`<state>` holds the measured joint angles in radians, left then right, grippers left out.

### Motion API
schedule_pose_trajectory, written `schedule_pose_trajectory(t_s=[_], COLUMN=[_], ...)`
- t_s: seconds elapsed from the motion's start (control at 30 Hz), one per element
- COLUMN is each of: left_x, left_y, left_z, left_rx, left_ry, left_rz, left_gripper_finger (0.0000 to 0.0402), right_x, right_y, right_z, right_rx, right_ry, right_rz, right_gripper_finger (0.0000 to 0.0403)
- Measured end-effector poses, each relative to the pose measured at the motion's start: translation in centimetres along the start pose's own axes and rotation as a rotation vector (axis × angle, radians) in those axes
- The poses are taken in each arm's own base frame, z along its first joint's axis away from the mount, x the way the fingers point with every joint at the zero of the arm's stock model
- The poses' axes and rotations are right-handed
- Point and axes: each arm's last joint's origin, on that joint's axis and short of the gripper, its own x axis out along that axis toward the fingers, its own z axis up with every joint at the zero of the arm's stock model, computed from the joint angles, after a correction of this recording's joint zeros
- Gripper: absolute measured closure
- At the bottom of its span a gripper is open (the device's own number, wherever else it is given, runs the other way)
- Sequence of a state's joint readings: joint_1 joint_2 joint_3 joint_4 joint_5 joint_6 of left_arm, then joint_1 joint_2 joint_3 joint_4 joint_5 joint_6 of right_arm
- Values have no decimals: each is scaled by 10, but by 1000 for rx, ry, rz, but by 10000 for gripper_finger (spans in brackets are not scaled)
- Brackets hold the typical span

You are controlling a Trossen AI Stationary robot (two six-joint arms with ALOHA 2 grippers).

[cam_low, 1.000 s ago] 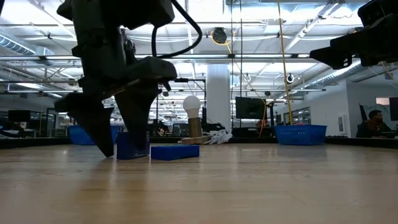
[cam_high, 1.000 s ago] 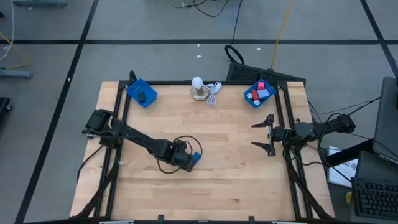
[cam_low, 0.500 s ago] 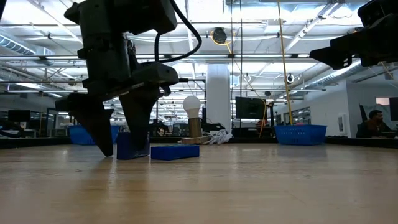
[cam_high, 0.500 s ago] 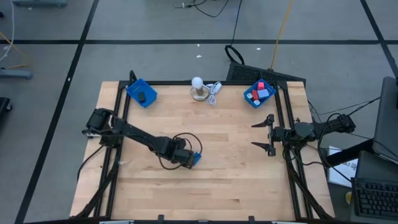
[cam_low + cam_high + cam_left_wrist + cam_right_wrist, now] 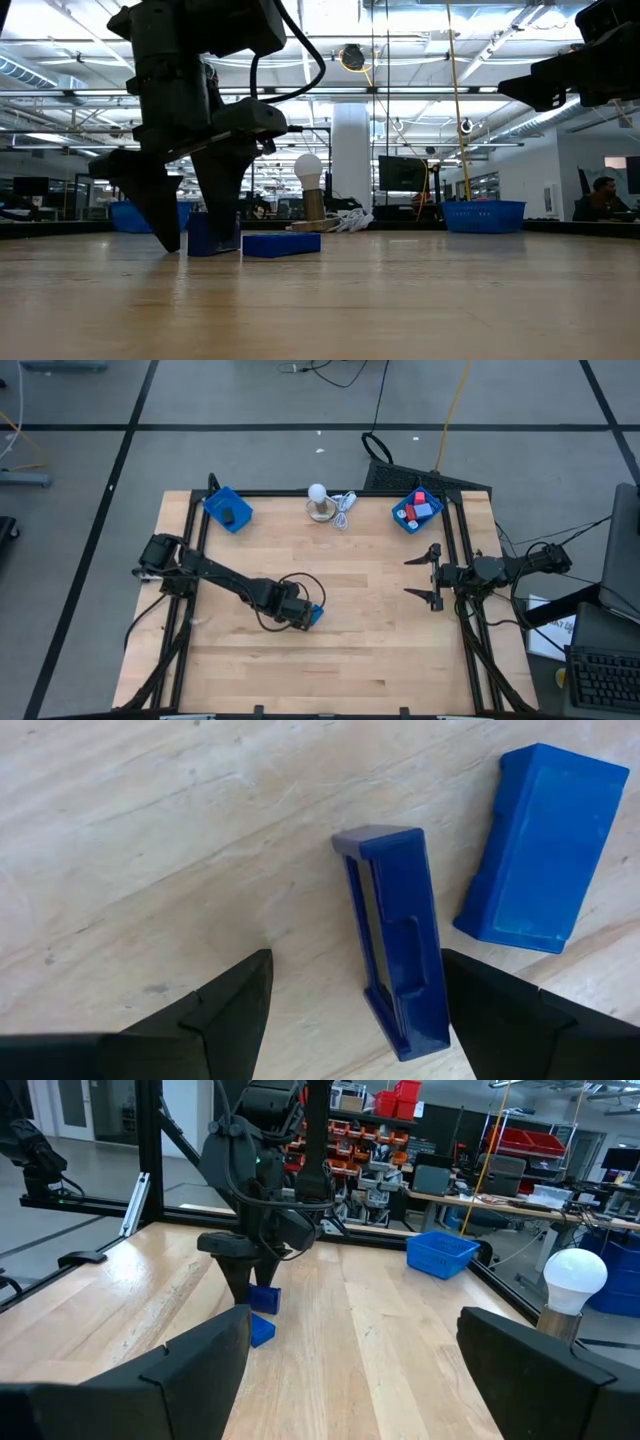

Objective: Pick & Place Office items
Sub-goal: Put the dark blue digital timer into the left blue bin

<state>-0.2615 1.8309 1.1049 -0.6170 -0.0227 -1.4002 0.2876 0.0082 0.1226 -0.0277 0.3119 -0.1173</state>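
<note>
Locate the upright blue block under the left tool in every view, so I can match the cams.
High view: upright blue block at the left tool, table centre-left.
Low view: block left of centre, between the open fingers.
Left wrist view: block centre.
Right wrist view: block left of centre.
Shared landmark: flat blue block beside it.

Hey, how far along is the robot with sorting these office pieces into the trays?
Done: several pieces sit in the right blue tray, and one dark piece is in the left blue tray. In hand: nothing yet; the left pincer is open and low over the table, straddling an upright blue piece. Left: that piece and the flat blue piece beside it. The right pincer waits open at the table's right edge.
</note>
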Motion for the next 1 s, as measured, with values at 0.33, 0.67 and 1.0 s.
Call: schedule_pose_trajectory(t_s=[0.33, 0.67, 1.0], left_x=[0, 0, 0], left_y=[0, -7, -9], left_z=[0, 0, 1], left_rx=[0, 51, 62], left_ry=[5, 4, -4], left_rz=[0, -76, -98], left_gripper_finger=[170, 264, 295], right_x=[0, 0, 0], right_y=[0, 0, 0], right_z=[0, 0, 0], right_rx=[0, 0, 0], right_ry=[0, 0, 0], right_rz=[0, 1, 0], right_gripper_finger=[60, 60, 60])
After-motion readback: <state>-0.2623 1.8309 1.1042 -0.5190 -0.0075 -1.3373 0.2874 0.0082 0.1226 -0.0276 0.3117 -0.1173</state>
